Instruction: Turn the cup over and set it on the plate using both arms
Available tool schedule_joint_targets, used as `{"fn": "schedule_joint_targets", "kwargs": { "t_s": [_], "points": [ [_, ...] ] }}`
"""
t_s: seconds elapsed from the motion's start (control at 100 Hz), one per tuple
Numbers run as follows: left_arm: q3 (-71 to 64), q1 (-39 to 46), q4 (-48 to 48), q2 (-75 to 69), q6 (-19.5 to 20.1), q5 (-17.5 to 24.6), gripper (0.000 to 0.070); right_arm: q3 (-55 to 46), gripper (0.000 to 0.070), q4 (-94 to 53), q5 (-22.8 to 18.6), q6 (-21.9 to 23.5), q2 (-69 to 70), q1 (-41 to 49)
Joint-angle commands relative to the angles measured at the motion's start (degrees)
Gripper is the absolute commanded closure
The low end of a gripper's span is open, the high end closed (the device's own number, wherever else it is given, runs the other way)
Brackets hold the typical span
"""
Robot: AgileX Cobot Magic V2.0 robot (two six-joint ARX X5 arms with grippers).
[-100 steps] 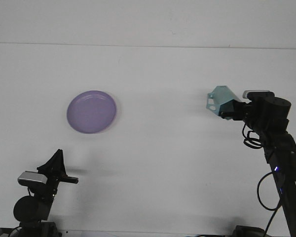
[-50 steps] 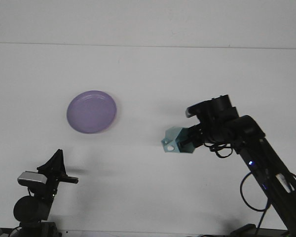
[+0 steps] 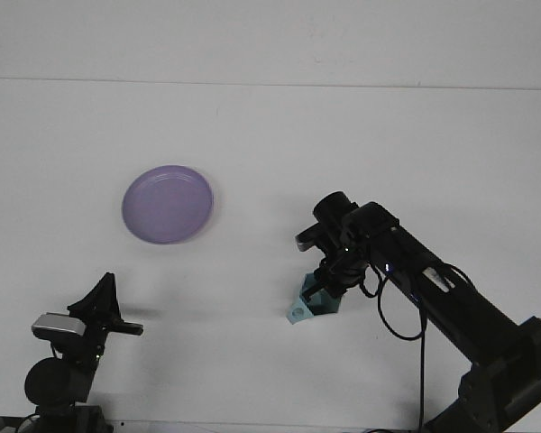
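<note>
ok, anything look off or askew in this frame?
Nothing damaged or spilled. The teal cup sits tilted near the table under the right tool, well away from the empty purple plate. Left tool idle.

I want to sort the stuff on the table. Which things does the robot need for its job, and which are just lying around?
Needed for the job:
cup, teal, gripped by the right gripper low over the table
plate, purple, empty
left gripper, waiting near the front edge

Just lying around:
nothing; only the white table is left
</note>
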Motion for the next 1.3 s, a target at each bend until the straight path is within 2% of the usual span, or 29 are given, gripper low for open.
{"fn": "schedule_joint_targets", "kwargs": {
  "t_s": [0.0,0.3,0.35,0.43,0.48,0.8,0.97,1.04,1.13,1.2,1.29],
  "points": [
    [-0.96,0.00,0.52,-0.02,-0.13,0.15,0.0688,1.11,0.0695,-0.52,0.13,-1.42,1.97,0.61],
    [-0.96,0.00,0.50,-0.04,-0.13,0.15,0.0688,1.11,0.0679,-0.24,-0.48,-2.34,3.93,1.11],
    [-0.96,0.00,0.50,-0.04,-0.13,0.15,0.0688,1.11,0.0585,-0.07,-0.55,-2.73,3.89,1.11],
    [-0.96,0.00,0.50,-0.02,-0.13,0.15,0.0688,1.31,0.0352,-0.50,-0.48,-2.75,3.78,0.98],
    [-0.96,0.00,0.50,-0.02,-0.13,0.15,0.0688,1.84,0.0297,-1.18,-0.42,-2.82,3.78,0.66],
    [-0.94,0.00,0.63,-0.04,-0.83,0.17,0.0688,12.48,0.0297,-6.08,-1.92,-3.82,0.61,-0.33],
    [-0.07,0.00,0.87,-0.04,-7.43,0.20,0.0687,15.45,0.0298,-2.89,-2.29,-3.74,-5.64,-1.46],
    [0.92,0.00,0.96,-0.04,-10.03,0.20,0.0688,14.38,0.0307,1.29,-2.49,-3.74,-9.51,-2.25],
    [2.78,0.00,0.83,-0.02,-14.32,0.28,0.0688,10.78,0.0378,8.48,-2.49,-3.74,-15.74,-3.72],
    [4.63,-0.04,0.42,0.35,-16.83,0.96,0.0688,5.16,0.0400,15.78,-2.45,-3.30,-21.55,-4.87],
    [7.30,-0.07,0.17,2.08,-17.90,3.65,0.0688,-4.57,0.0402,25.24,-1.64,-1.95,-29.59,-6.49]
  ]
}}
